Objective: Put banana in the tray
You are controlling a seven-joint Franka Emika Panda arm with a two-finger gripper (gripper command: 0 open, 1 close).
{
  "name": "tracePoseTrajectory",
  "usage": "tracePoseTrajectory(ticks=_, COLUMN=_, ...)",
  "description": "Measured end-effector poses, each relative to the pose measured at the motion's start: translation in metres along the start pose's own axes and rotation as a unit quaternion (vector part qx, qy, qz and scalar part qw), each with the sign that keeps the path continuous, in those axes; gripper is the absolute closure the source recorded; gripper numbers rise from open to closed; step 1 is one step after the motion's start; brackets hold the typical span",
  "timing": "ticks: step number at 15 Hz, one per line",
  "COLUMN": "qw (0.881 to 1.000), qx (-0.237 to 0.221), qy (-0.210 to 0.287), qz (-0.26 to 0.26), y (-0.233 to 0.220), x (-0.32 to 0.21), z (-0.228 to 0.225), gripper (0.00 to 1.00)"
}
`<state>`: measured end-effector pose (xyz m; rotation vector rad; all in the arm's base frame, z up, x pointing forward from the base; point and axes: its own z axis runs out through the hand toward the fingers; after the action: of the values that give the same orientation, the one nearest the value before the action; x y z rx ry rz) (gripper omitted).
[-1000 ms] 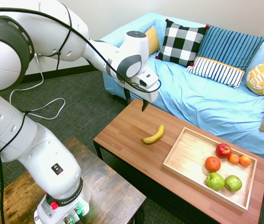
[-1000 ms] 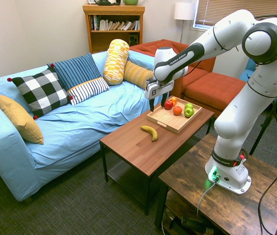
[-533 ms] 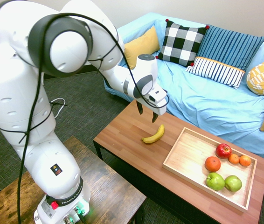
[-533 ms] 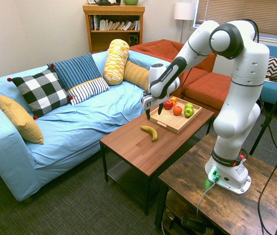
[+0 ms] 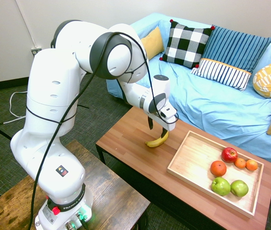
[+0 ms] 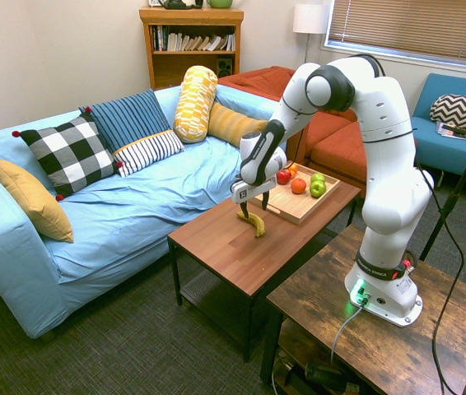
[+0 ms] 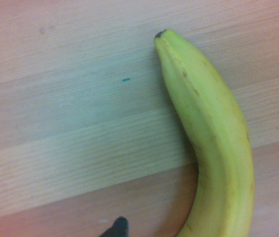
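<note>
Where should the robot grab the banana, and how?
Probably around the middle of the banana, coming from above: it lies flat on the table, curved and narrow. The open claw could put one finger on each long side, inside and outside the bend.

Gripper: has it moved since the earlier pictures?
Yes. In the first exterior view the gripper has come down and toward the tray, its fingers now at the banana.

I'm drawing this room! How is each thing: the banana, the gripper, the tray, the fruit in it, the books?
Banana: whole, unpeeled, lying on the table.
Gripper: open, above the banana.
Tray: flat on the table, holding fruit.
Fruit: whole, uncut.
Books: on the shelf, some leaning.
</note>
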<state>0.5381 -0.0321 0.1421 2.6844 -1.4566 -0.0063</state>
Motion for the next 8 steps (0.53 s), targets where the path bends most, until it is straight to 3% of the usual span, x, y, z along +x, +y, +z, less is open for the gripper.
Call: tracePoseTrajectory(ticks=8, qw=1.0, qx=-0.008, qy=-0.007, qz=0.023, y=-0.008, x=0.017, z=0.037, gripper=0.0)
